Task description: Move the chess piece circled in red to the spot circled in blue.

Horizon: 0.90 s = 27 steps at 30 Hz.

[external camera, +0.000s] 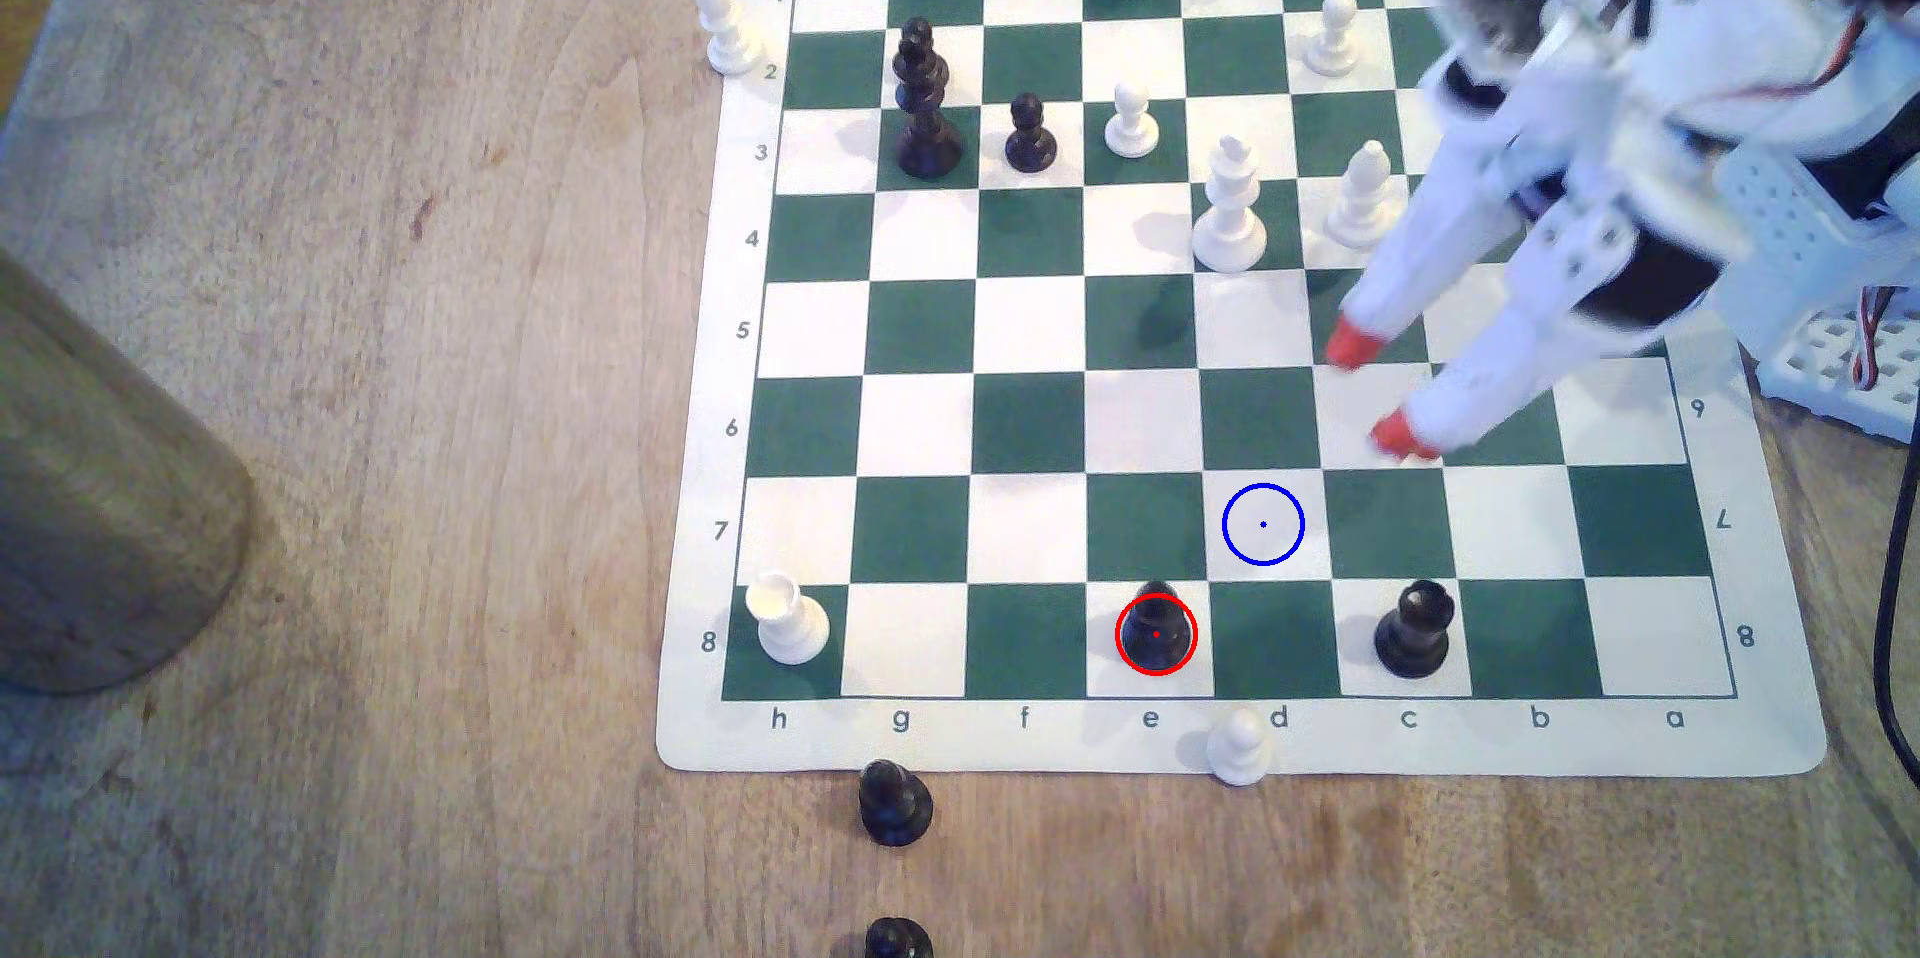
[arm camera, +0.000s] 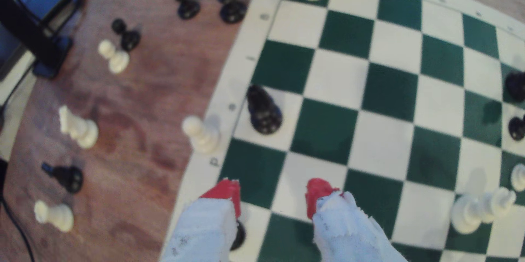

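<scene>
Standing e8, black piece (external camera: 1155,634) beyond parted jaws.

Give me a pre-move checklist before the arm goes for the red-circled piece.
1. Gripper open, nothing between the red tips: ok.
2. Black piece circled in red upright on its white square: ok.
3. Blue-ringed square free of pieces: ok.
4. Gripper above the piece: not ok, it sits over squares further up the board.
5. Neighbouring black piece clear of the target piece: ok, a dark square lies between.
6. Gripper height above the board: ok, raised well clear of it.
</scene>
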Available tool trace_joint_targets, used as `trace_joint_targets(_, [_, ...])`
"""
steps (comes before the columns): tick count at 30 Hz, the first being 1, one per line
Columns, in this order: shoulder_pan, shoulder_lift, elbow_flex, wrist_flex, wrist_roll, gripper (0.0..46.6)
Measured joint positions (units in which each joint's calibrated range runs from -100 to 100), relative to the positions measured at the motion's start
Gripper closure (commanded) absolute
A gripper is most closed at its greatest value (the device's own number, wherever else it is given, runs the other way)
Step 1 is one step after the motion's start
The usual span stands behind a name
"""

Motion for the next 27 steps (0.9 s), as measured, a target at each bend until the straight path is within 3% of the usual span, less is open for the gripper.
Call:
trace_joint_targets(6, [-1.25, 7.96, 2.26, -9.0, -0.83, 32.2])
trace_joint_targets(22, [-1.92, 30.41, 3.71, -30.04, -0.98, 35.5])
trace_joint_targets(27, [-2.43, 36.87, 3.07, -34.74, -1.51, 33.9])
